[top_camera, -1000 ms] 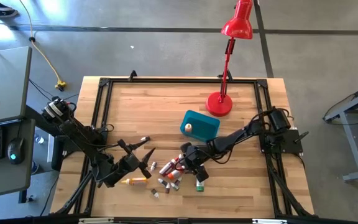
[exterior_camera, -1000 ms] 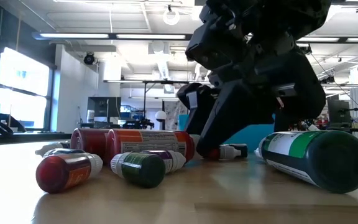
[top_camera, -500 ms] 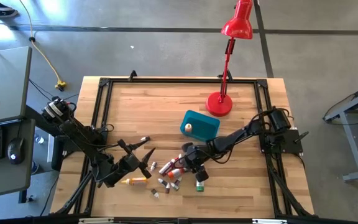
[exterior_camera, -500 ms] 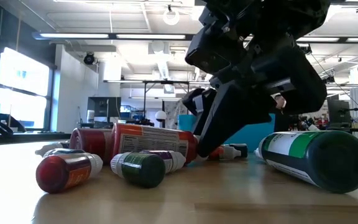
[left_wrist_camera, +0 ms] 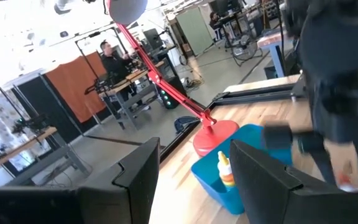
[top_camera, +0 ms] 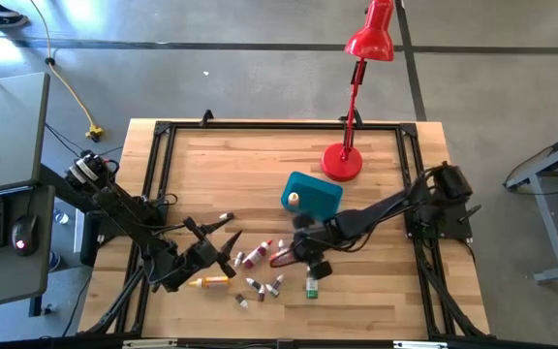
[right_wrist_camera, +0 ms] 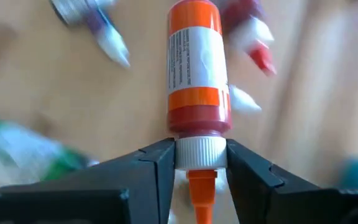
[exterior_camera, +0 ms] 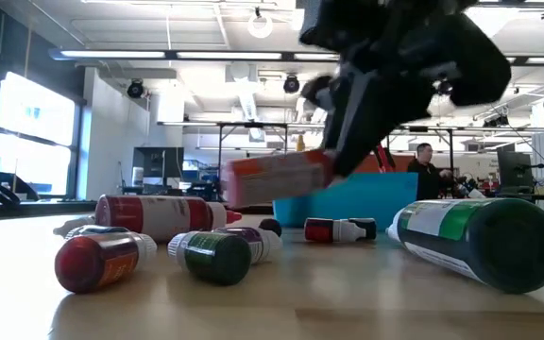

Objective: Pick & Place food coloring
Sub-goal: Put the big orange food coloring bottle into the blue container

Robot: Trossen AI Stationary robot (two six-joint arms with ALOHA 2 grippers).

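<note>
The right hand [right_wrist_camera: 196,163] grips 1 orange bottle [right_wrist_camera: 195,68] by its white cap collar, fingers part closed on it, the bottle lifted clear of the surface [top_camera: 260,165] beside the teal tub [top_camera: 314,195]. The left hand [top_camera: 223,248] waits spread open and empty near the remaining bottles [top_camera: 260,283]. The bottle looks light, stiff and smooth, likely to swing from so narrow a hold; the ridged collar seems the surest spot, firmer than the slick label.
</note>
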